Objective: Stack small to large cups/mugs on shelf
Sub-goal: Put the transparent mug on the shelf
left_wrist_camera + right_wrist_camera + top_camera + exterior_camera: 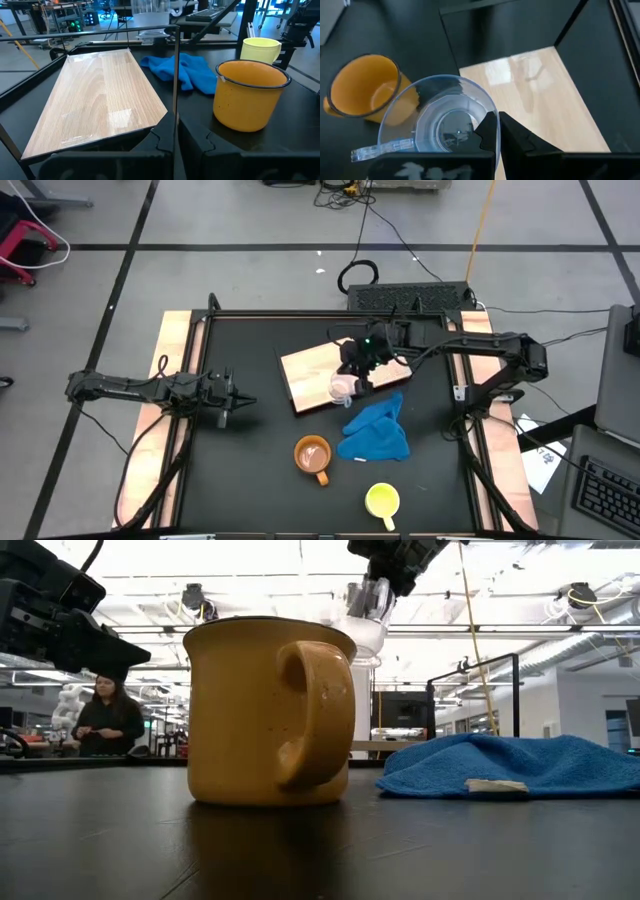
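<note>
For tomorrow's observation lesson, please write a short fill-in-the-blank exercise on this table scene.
1. The right gripper grips the rim of the small clear ____ cup.
2. The crumpled cloth is ____.
3. The orange handled mug stands on the ____ tabletop.
4. The flat wooden board has ____ resting on it.

Answers: glass; blue; black; nothing

1. Evenly lit from overhead; only soft, faint shadows on the black tabletop (250,470) in the high view.
2. Strongly backlit in the low view: ceiling lights (300,565) blown out to white, orange mug (268,710) darkened on its near side, with a dim reflection on the glossy table below.
3. Pale glare patches on the wooden shelf (95,95) in both wrist views.
4. Blurred near fingers in the wrist views; clear glass cup (442,120) slightly soft.
</note>
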`<act>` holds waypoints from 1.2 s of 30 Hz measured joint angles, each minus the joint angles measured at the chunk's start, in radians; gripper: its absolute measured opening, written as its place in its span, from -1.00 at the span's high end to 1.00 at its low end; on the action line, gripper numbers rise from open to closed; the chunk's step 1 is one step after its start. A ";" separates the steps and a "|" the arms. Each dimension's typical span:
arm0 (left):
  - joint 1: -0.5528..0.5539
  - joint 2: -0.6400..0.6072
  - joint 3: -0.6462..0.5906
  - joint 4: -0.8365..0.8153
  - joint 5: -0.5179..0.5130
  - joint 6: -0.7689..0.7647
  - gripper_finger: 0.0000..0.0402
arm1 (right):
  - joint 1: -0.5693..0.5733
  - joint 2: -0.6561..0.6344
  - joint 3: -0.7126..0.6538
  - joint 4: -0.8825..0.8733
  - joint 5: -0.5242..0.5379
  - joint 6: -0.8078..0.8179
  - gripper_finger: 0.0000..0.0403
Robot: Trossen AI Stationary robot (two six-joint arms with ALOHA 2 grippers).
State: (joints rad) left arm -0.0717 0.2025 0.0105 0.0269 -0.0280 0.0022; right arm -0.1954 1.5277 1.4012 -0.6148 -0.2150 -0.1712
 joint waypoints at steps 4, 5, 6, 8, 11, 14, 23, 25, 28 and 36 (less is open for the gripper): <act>0.000 0.000 0.000 0.000 0.000 0.000 0.88 | -0.007 0.056 0.064 -0.019 0.000 -0.008 1.00; 0.000 0.000 0.000 0.000 0.000 0.000 0.88 | -0.008 0.070 0.080 -0.026 0.000 -0.011 1.00; 0.000 0.000 0.000 0.000 0.000 0.000 0.88 | -0.010 0.086 0.097 -0.036 0.000 -0.019 1.00; 0.000 0.000 0.000 0.000 0.000 0.000 0.88 | -0.014 0.123 0.135 -0.064 -0.003 -0.033 1.00; 0.000 0.000 0.000 0.000 0.000 0.000 0.88 | -0.022 0.185 0.189 -0.087 -0.007 -0.049 1.00; 0.000 0.000 0.000 0.000 0.000 0.000 0.88 | -0.032 0.237 0.238 -0.093 -0.054 -0.060 1.00; 0.000 0.000 0.000 0.000 0.000 0.000 0.88 | -0.057 0.314 0.308 -0.114 -0.077 -0.180 1.00; 0.000 0.000 0.000 0.000 0.000 0.000 0.88 | -0.060 0.322 0.309 -0.109 -0.078 -0.208 1.00; 0.000 0.000 0.000 0.000 0.000 0.000 0.88 | -0.060 0.338 0.309 -0.104 -0.078 -0.230 1.00; 0.000 0.000 0.000 0.000 0.000 0.000 0.88 | -0.060 0.386 0.308 -0.055 -0.078 -0.216 1.00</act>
State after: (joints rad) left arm -0.0715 0.2025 0.0105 0.0268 -0.0277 0.0022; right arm -0.2558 1.9138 1.7087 -0.6702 -0.2932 -0.3870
